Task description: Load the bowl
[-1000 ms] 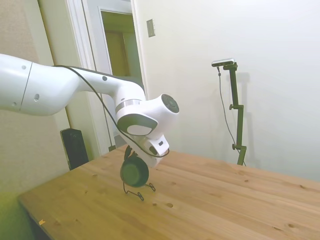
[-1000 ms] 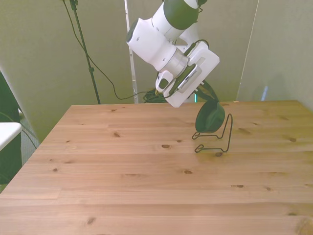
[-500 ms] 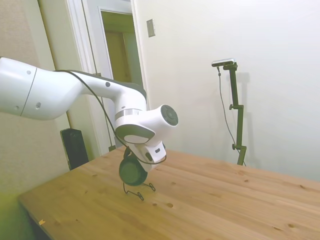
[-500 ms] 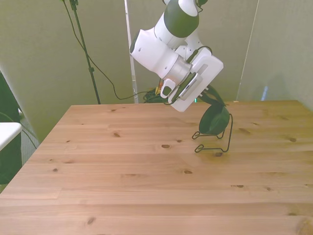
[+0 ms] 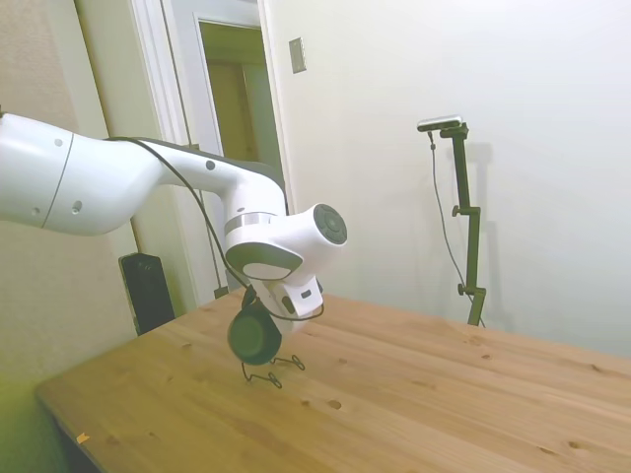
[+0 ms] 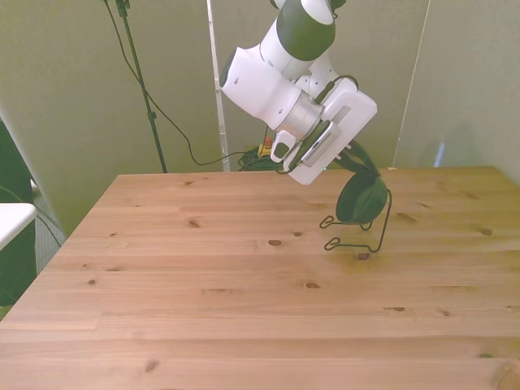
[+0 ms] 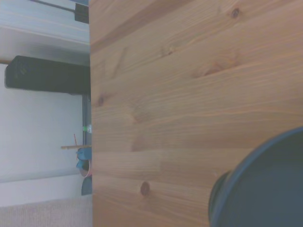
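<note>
Right now the bowl (image 6: 361, 199), held on edge right of centre in the front view, hangs in the fingers (image 6: 357, 166) over a thin wire rack (image 6: 357, 236) on the counter (image 6: 244, 309). Coming down off-line could tip that light rack or jam the rim.

You are looking at one white robot arm (image 6: 272, 77) with one gripper (image 6: 358, 169), one dark green bowl (image 6: 361, 199), one thin black wire stand (image 6: 357, 236) and one wooden table (image 6: 244, 284). Your side view adds one doorway (image 5: 232, 108), one wall plate (image 5: 297, 55) beside it and one dark box-shaped object (image 5: 146, 291) past the table's edge. Nothing on the tabletop comes in pairs: a single bowl and a single wire stand.
</note>
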`<state>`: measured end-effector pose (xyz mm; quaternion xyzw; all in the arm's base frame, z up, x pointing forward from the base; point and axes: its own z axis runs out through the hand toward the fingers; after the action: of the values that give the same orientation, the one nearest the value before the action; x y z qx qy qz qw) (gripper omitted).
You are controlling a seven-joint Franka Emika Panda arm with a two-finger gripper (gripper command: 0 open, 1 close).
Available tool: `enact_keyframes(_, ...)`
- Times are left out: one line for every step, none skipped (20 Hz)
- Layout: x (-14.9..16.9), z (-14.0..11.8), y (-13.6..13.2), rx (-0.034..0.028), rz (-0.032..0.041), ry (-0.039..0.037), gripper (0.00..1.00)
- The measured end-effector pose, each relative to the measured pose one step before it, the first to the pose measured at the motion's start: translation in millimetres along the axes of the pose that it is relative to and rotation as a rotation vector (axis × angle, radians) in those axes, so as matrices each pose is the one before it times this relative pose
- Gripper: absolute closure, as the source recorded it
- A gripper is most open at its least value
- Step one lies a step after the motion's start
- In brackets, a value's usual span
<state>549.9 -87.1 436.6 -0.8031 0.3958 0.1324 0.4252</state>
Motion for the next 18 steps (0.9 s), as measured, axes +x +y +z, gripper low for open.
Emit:
enact_keyframes(4.62,-1.37,1.59,0.00224,0.00727,0.00181,1.00)
enact_keyframes(3.44,-0.05,0.80,0.00009,0.00453,0.00047,1.00)
enact_keyframes(1.84,0.78,-0.05,-0.00053,0.00164,-0.00076,1.00)
enact_keyframes(0.65,0.29,-0.44,0.00034,0.00010,-0.00072,1.00)
enact_keyframes(0.23,-0.08,-0.64,0.00053,-0.00067,-0.00044,1.00)
enact_keyframes(0.83,-0.20,-0.24,0.00022,0.00086,-0.00041,1.00)
enact_keyframes(2.42,0.17,0.71,-0.00095,0.00483,-0.00255,1.00)
enact_keyframes(3.56,1.16,2.04,-0.00305,0.01002,-0.00679,1.00)
enact_keyframes(5.76,1.39,3.49,-0.00315,0.01443,-0.00574,1.00)
enact_keyframes(7.72,0.67,4.33,-0.00169,0.01640,-0.00111,1.00)
enact_keyframes(8.43,-0.09,4.49,-0.00075,0.01502,0.00064,1.00)
enact_keyframes(7.38,-0.25,3.18,0.00192,0.01282,-0.00409,1.00)
enact_keyframes(3.94,-1.10,0.65,0.00649,0.00752,-0.01348,1.00)
enact_keyframes(2.11,-1.60,-0.48,0.00298,0.00178,-0.00602,1.00)
enact_keyframes(1.21,-1.10,-0.56,0.00046,-0.00011,-0.00097,1.00)
enact_keyframes(0.67,-0.77,-0.58,0.00061,-0.00064,0.00104,1.00)
enact_keyframes(0.31,-0.64,-0.65,0.00057,-0.00103,0.00120,1.00)
enact_keyframes(0.10,-0.23,-0.40,0.00016,-0.00066,0.00053,1.00)
